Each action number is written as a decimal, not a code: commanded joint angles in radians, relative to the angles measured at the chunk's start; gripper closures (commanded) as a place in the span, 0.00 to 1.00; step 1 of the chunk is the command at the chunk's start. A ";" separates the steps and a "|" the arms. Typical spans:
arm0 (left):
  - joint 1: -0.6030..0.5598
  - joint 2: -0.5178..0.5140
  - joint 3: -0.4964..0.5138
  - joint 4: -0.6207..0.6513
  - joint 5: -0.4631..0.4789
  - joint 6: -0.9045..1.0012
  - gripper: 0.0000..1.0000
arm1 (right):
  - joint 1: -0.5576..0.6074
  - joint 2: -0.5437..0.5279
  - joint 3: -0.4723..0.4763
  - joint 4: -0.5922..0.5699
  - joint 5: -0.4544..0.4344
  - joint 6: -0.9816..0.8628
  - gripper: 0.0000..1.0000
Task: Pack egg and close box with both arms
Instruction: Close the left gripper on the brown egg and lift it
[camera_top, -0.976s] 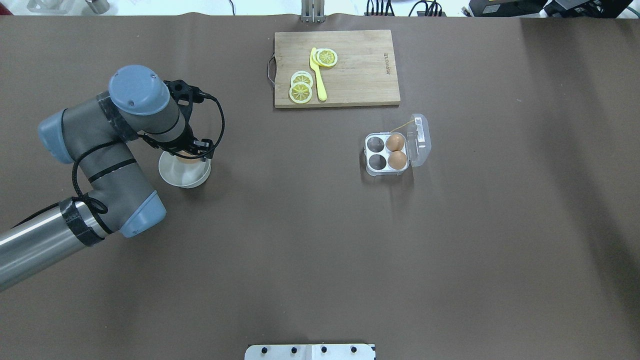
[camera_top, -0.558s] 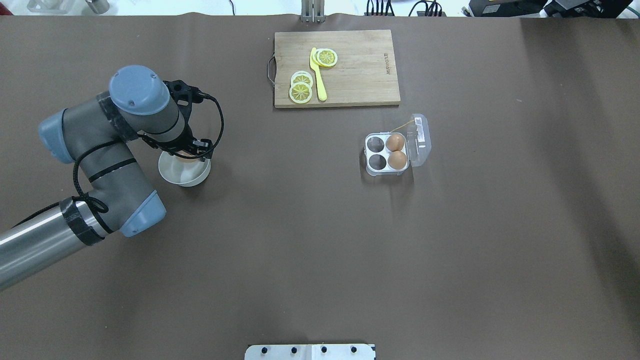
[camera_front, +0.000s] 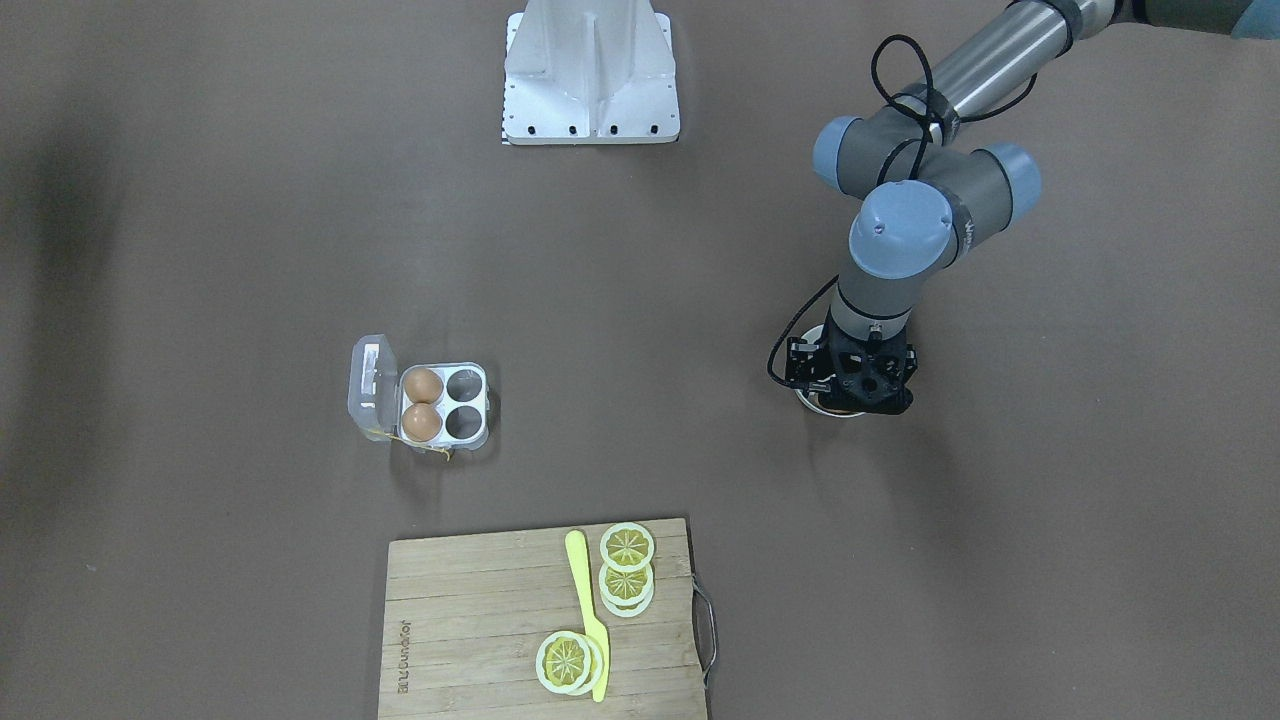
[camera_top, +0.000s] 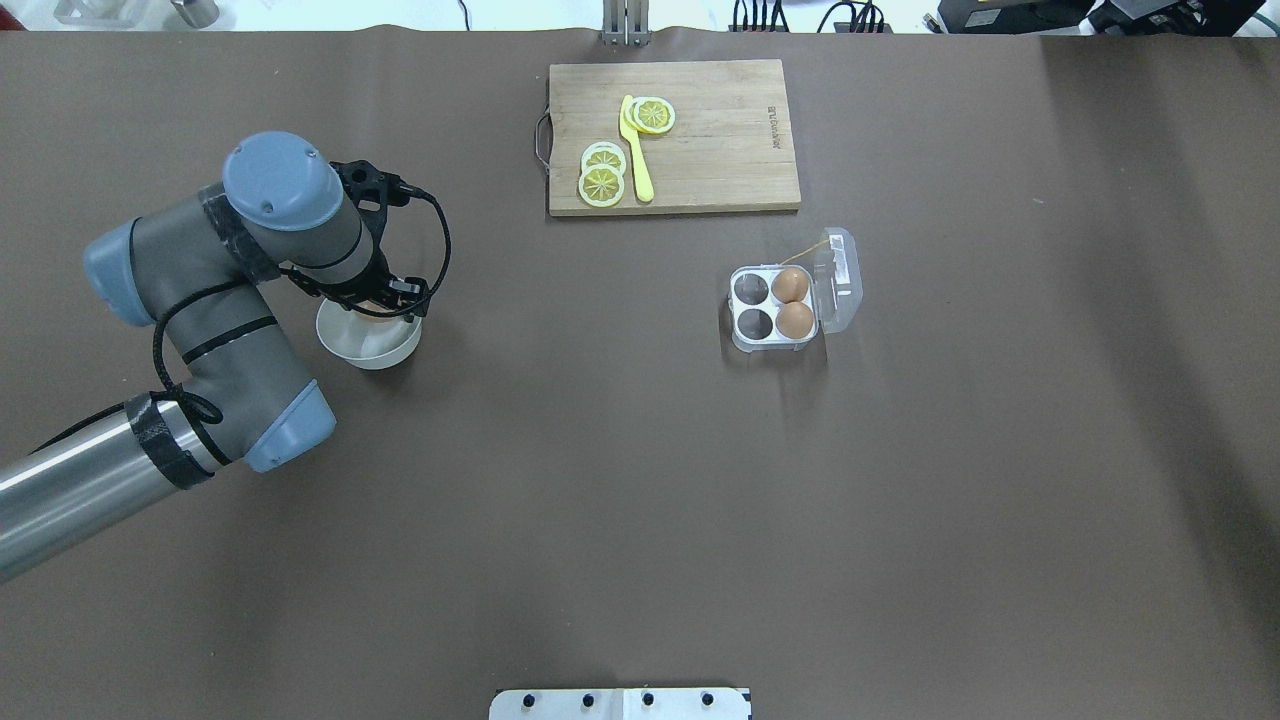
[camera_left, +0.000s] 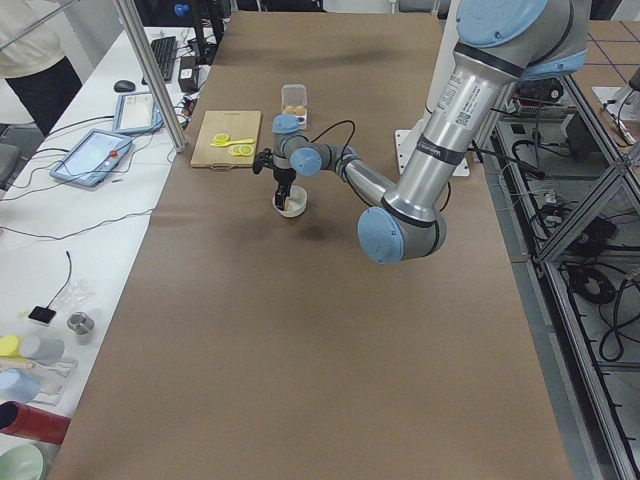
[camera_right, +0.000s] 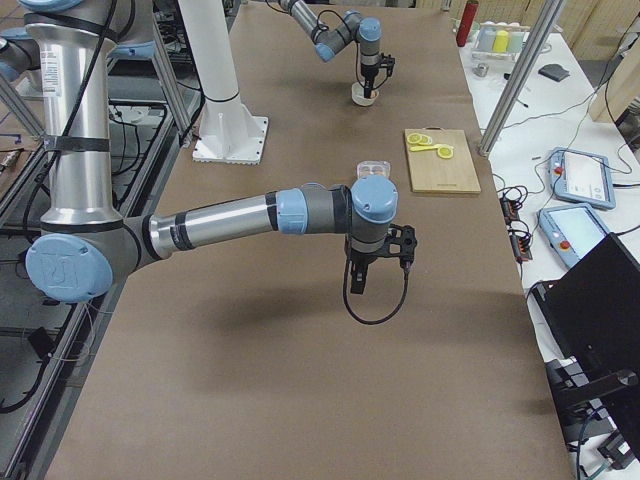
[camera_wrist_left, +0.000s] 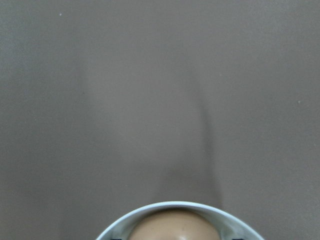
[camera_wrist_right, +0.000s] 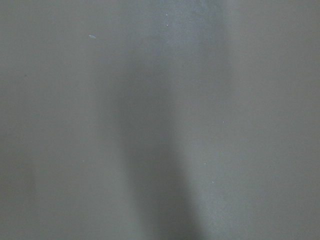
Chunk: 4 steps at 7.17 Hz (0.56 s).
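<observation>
My left gripper (camera_top: 378, 298) reaches down into a white bowl (camera_top: 365, 345) at the table's left. In the left wrist view a tan egg (camera_wrist_left: 172, 226) sits between the dark fingertips, inside the bowl's rim (camera_wrist_left: 170, 205); the gripper looks shut on it. The clear box (camera_top: 752, 322) stands open right of centre, lid (camera_top: 840, 280) hinged to the right. Two eggs (camera_top: 790, 284) (camera_top: 795, 320) fill its right cups; the left two cups are empty. My right gripper (camera_right: 355, 290) shows only in the exterior right view, above bare table; I cannot tell its state.
A wooden cutting board (camera_top: 720, 150) with lemon slices (camera_top: 602, 180) and a yellow knife (camera_top: 636, 165) lies at the far edge, behind the box. The white stand (camera_front: 590, 80) is at the robot's side of the table.
The left arm has barely moved over the bowl. The egg under the gripper shows less, and the bowl sits flatter. The box has not moved.
</observation>
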 joint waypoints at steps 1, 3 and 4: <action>-0.001 0.000 0.001 -0.004 -0.002 0.002 0.27 | 0.000 0.000 0.001 0.000 0.001 -0.002 0.00; -0.001 0.000 0.001 -0.004 -0.002 0.003 0.42 | 0.000 0.000 0.003 0.000 0.001 -0.002 0.00; -0.001 0.001 0.001 -0.004 -0.002 0.003 0.45 | 0.000 0.000 0.003 0.000 0.001 0.000 0.00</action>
